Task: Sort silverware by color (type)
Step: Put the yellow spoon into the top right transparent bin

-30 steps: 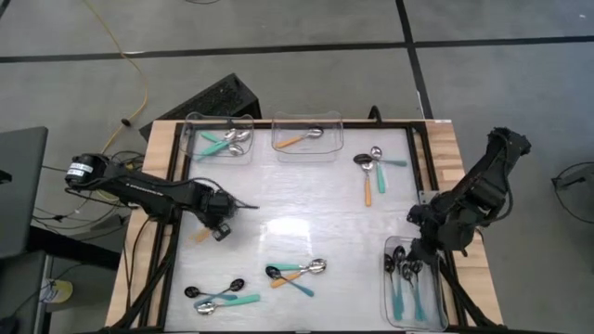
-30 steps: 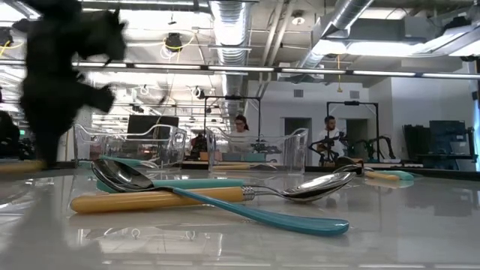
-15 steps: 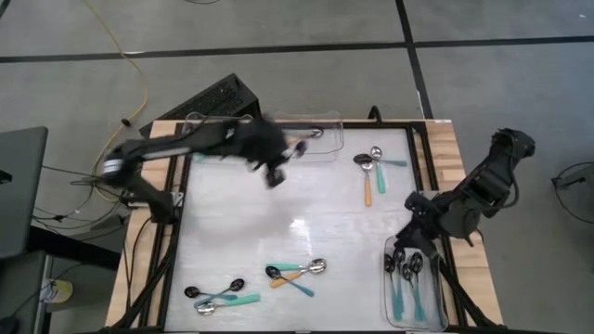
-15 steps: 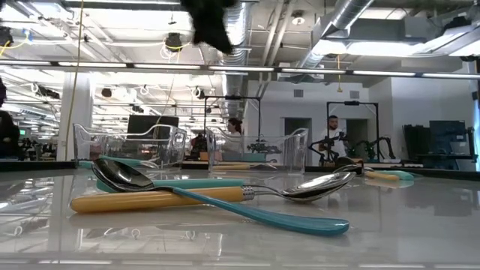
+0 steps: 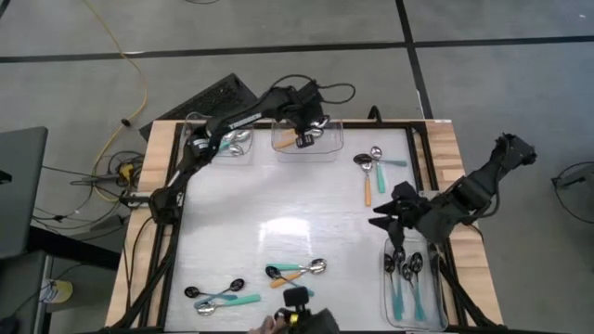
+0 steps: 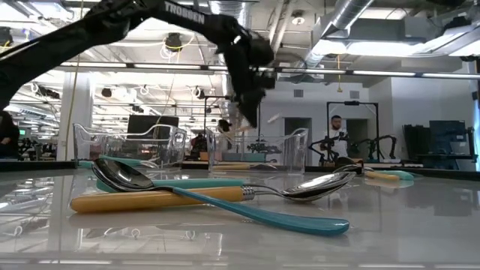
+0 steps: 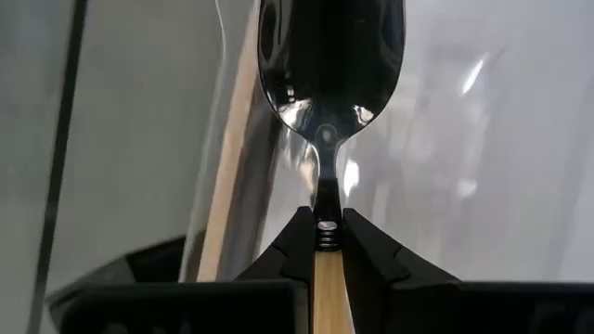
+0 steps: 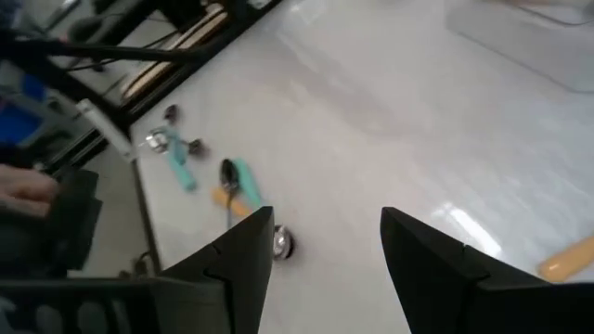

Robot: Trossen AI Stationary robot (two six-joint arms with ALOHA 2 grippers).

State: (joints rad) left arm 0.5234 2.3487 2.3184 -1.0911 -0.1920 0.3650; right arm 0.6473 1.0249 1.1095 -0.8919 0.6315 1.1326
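Observation:
An orange-handled spoon with a silver bowl (image 7: 329, 65) is in my left gripper (image 5: 303, 139), which is shut on it above the middle clear bin (image 5: 329, 148) at the table's far edge. One orange-handled spoon lies in that bin. The far-left bin (image 5: 200, 139) holds teal-handled spoons. More spoons lie loose on the table: a group near the front (image 5: 297, 272), some at the front left (image 5: 218, 295), some at the far right (image 5: 373, 167). My right gripper (image 5: 383, 223) hovers open, with nothing between its fingers, beside the right-hand bin (image 5: 436, 297). My left gripper pinches the spoon between its two fingers where the orange handle meets the silver neck (image 7: 325, 239). The fingers cross the spoon and slant down from above. The bowl sticks out to one side of the fingertips, and the spoon is lifted clear of the table.
The right-hand bin holds dark-bowled, teal-handled spoons. A person's hand with a dark object (image 5: 295, 318) shows at the table's near edge. The white middle of the table (image 5: 278, 213) lies bare. Black rails (image 5: 172, 223) run along both sides.
My left gripper has swung from the table's left side up and toward the far edge, rolling as it went, and now stands over the middle far bin with the orange-handled spoon still in its hold. My right gripper has turned and shifted a little toward the table's middle.

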